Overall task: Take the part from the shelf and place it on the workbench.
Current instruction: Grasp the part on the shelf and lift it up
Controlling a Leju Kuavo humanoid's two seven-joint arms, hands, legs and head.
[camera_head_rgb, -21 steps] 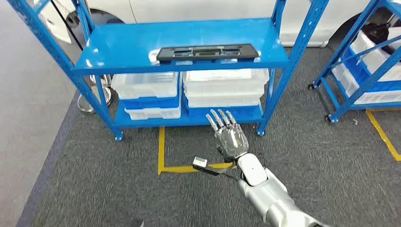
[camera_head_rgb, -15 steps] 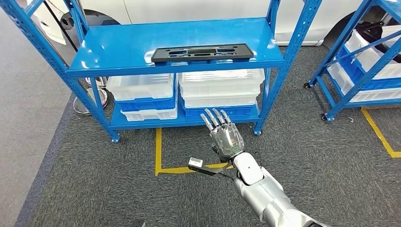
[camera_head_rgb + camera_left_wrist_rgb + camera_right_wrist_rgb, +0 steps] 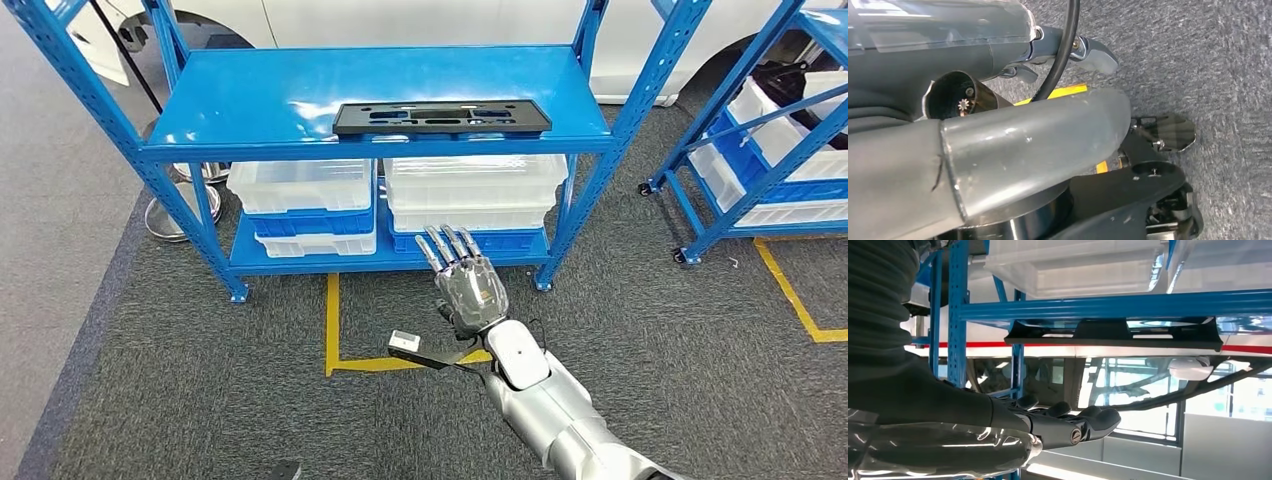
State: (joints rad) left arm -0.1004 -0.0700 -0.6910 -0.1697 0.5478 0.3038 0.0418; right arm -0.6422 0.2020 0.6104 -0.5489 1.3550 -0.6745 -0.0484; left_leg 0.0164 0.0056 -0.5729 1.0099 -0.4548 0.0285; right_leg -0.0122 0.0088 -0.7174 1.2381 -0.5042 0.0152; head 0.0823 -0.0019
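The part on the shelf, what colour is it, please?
Black, clearest in the head view.

High head view, low right-wrist view (inverted), shared shelf (image 3: 380,95).

Open shelf (image 3: 270,95) front between blue posts (image 3: 598,165)

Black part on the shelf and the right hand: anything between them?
In the head view, stacked clear bins lie between the black part and the right hand.
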